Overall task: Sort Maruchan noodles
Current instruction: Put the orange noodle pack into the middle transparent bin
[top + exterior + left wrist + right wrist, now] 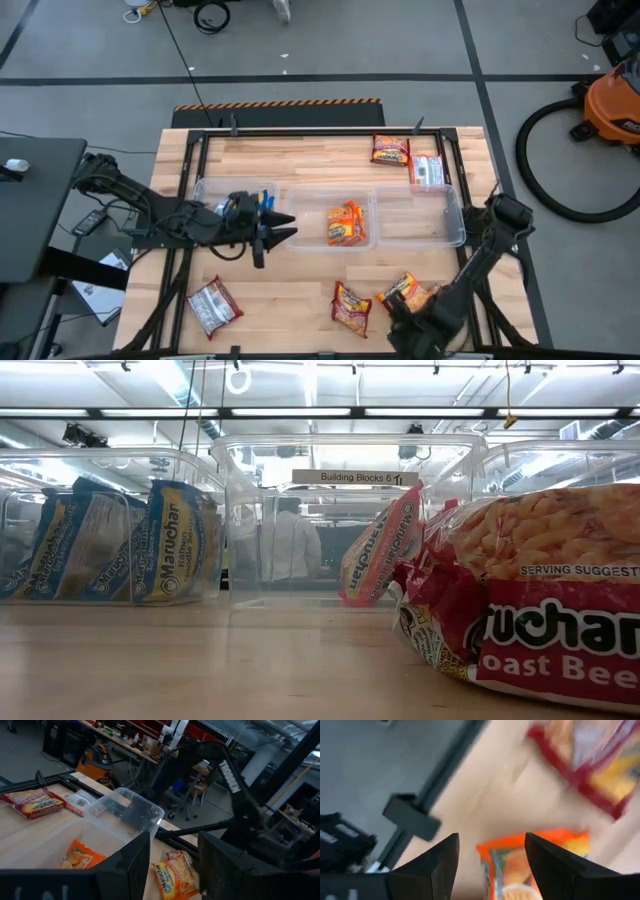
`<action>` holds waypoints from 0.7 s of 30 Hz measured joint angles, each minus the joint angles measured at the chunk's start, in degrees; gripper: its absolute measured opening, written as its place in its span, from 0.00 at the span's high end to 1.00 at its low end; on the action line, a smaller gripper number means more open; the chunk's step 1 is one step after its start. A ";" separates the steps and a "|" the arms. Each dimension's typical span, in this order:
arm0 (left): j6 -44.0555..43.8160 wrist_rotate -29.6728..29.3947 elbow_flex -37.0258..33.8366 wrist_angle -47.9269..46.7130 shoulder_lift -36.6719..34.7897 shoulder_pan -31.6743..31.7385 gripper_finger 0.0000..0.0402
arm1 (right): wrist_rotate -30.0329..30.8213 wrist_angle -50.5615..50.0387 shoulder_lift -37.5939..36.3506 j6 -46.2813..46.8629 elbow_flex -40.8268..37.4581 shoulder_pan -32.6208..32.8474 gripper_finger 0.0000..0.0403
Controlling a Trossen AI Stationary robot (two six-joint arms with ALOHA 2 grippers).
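While right tool [490,857] gapes over orange packet [530,865], left tool [283,226] spread empty beside middle bin [300,215]

three clear bins [443,195] in a row — six noodle packets [391,150] outside them — two arms.

Both arms are dark, slim jointed links; the left end effector [283,226] has tapered black fingers.

Glossy crinkly plastic noodle packets [346,223], clear smooth plastic bins [448,236], pale matt wooden table [300,160]
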 joint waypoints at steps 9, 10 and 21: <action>-0.01 -0.01 -0.04 -0.25 1.11 -0.02 0.57 | -2.45 1.98 -0.02 -5.18 -2.34 -7.03 0.45; 0.06 0.00 -0.04 -0.42 1.17 -0.02 0.57 | -3.05 2.13 0.27 -5.89 -2.40 -7.52 0.45; 0.18 0.01 -0.04 -1.29 1.11 0.05 0.57 | -6.32 0.52 3.40 -12.90 -5.10 -8.08 0.50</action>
